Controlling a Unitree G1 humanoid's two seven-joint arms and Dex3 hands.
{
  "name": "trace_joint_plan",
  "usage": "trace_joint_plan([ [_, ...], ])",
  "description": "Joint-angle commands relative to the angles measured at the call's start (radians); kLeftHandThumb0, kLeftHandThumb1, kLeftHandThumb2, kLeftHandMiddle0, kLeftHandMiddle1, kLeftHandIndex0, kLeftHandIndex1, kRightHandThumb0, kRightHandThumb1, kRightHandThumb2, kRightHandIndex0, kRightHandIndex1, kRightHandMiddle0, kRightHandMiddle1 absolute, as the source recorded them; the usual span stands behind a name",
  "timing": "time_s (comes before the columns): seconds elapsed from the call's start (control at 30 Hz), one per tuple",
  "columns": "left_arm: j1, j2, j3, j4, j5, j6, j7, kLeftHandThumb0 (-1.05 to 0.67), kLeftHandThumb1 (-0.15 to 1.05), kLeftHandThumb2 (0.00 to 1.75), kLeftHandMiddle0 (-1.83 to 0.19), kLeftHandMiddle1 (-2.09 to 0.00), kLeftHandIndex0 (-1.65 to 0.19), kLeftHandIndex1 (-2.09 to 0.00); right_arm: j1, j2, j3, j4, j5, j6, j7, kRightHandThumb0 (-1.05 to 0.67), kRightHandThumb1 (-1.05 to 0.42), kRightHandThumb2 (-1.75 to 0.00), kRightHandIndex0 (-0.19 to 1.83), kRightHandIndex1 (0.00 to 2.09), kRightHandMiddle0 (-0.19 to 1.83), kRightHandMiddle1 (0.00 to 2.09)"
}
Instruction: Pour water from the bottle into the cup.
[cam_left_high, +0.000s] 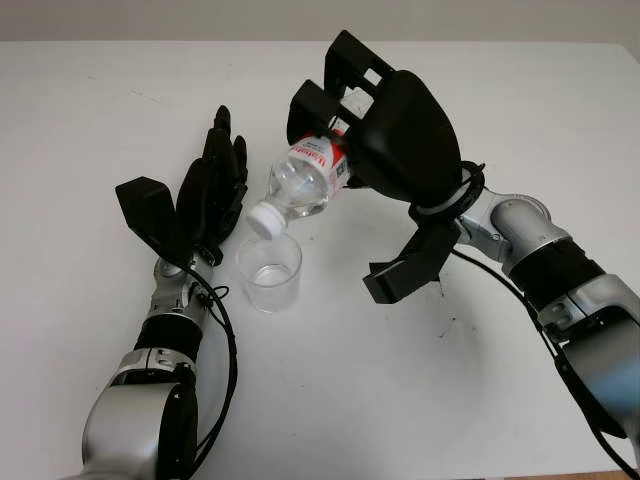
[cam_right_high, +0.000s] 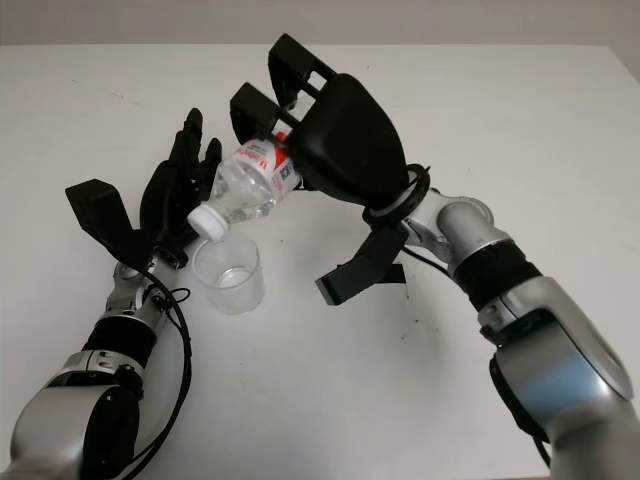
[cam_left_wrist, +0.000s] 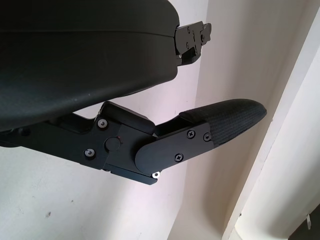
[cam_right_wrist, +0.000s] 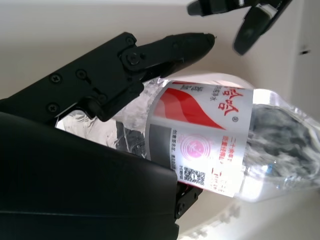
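Observation:
A clear plastic bottle (cam_left_high: 303, 178) with a red and white label and a white cap is tipped over, its capped mouth (cam_left_high: 264, 221) pointing down just above the rim of a clear plastic cup (cam_left_high: 270, 272). My right hand (cam_left_high: 330, 110) is shut on the bottle's body, seen close up around the label (cam_right_wrist: 200, 135) in the right wrist view. The cup stands upright on the white table. My left hand (cam_left_high: 215, 180) is open just left of the cup and bottle, not touching either; one of its fingers (cam_left_wrist: 220, 125) shows in the left wrist view.
The white table (cam_left_high: 420, 400) stretches around the cup on all sides. Its far edge meets a pale wall at the back (cam_left_high: 150, 20). A black cable (cam_left_high: 225, 340) runs along my left forearm.

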Motion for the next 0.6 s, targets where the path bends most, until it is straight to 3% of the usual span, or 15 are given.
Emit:
trace_joint_plan([
  [0.0, 0.025, -0.001, -0.001, 0.013, 0.002, 0.01, 0.0, -0.84, 1.05, 0.78, 0.19, 0.0, 0.19, 0.0, 0.044, 0.021, -0.06, -0.051, 0.086, -0.003, 0.059, -0.46, -1.05, -0.33, 1.4, 2.09, 0.98, 2.09],
  [0.2, 0.026, 0.001, -0.004, 0.006, 0.007, 0.013, 0.007, -0.84, 1.05, 0.78, 0.19, 0.0, 0.19, 0.0, 0.168, 0.09, -0.192, -0.186, 0.333, 0.071, 0.332, -0.46, -1.05, -0.4, 1.46, 2.09, 1.05, 2.09],
  [0.37, 0.025, 0.004, -0.006, 0.008, 0.006, 0.015, 0.001, -0.85, 1.05, 0.77, 0.19, 0.0, 0.19, 0.0, 0.264, 0.168, -0.309, -0.349, 0.568, 0.229, 0.573, -0.41, -1.05, -0.38, 1.44, 2.09, 1.02, 2.09],
  [0.57, 0.023, 0.002, -0.006, 0.002, 0.004, 0.031, 0.0, -0.86, 1.05, 0.75, 0.19, 0.0, 0.19, 0.0, 0.36, 0.242, -0.429, -0.592, 0.806, 0.518, 0.779, -0.38, -1.05, -0.41, 1.39, 2.09, 1.05, 2.09],
])
